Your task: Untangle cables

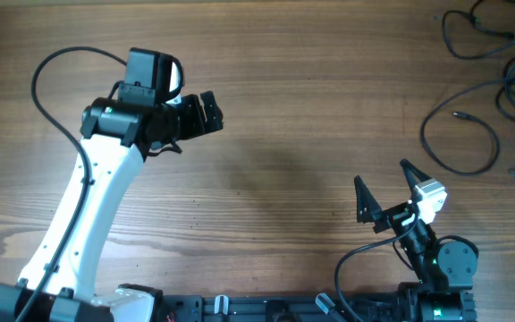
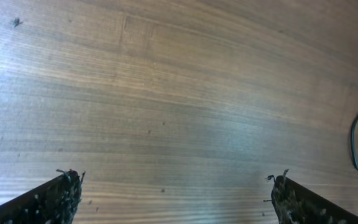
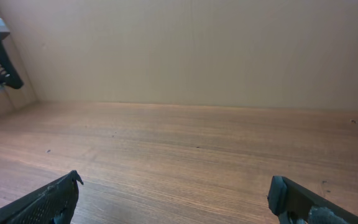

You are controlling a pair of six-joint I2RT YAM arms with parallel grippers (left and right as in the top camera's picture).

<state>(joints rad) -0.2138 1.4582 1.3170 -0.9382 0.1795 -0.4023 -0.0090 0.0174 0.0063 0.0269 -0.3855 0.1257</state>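
Currently, the cables are seen tangled at the far right corner of the table, well apart from the left gripper and right gripper, each spread wide. If 2 strands are pinched together, knots could be tightened.

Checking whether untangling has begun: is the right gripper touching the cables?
Apart. The overhead view shows bare wood between the right gripper, jaws open near the front edge, and the cables at the far right corner.

Matt wooden table — smooth (grained)
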